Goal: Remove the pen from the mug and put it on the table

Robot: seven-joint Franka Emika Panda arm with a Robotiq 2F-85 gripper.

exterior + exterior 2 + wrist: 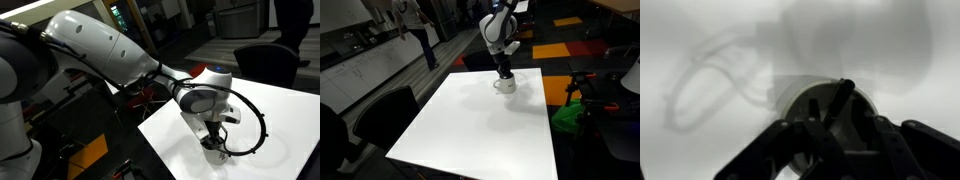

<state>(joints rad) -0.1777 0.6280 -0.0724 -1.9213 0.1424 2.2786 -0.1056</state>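
Note:
The pale mug [506, 85] stands near the far edge of the white table [480, 125]; it also shows under the gripper in an exterior view [213, 152]. In the wrist view the mug's rim [788, 100] rings a grey interior, and the black pen [845, 92] leans up out of it. My gripper [835, 128] is lowered straight onto the mug's mouth [503, 72], its fingers closing but still apart around the pen's lower part. The pen's lower end is hidden by the fingers.
The robot's black cable [258, 125] loops over the table beside the mug. A green object [570, 115] and a red-and-black stand [600, 90] sit just off the table's edge. Office chairs [380, 110] stand close by.

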